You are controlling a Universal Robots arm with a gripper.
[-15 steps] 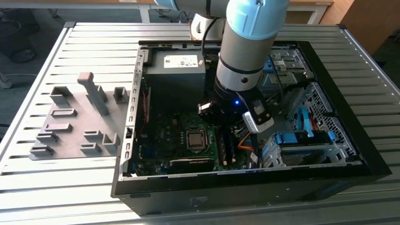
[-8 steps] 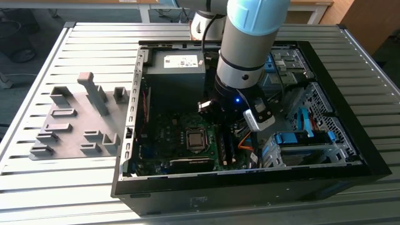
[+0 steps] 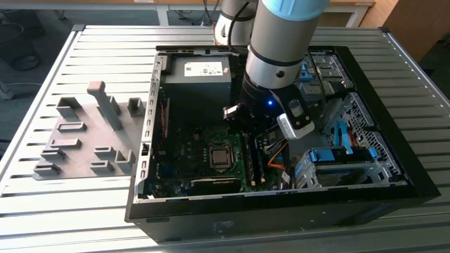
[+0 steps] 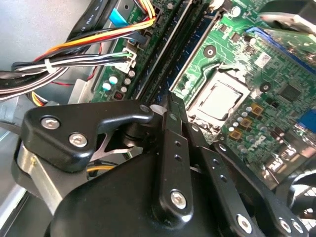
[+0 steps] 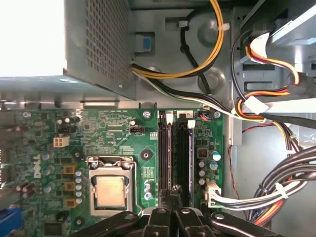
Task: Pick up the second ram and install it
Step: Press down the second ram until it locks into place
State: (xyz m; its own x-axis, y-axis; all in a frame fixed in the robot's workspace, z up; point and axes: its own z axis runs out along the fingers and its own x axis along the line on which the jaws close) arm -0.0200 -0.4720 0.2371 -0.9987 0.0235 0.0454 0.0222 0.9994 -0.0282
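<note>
Arm (image 3: 281,47) is reaching steeply down, wrist pointing downward with a blue light glowing on it. Gripper (image 5: 170,197) is pointing straight down, black fingers (image 4: 174,148) pressing together at the tips, linkages (image 4: 84,131) splaying out to either side.

A silver-grey arm (image 3: 277,47) with a light-blue joint cap carries a black, silver-screwed claw (image 4: 170,111).

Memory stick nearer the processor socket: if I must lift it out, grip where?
Pinch the memory stick across its flat faces at the top edge, mid-length, coming straight down: it appears to stand on edge in its slot, leaving only that edge free.
</note>
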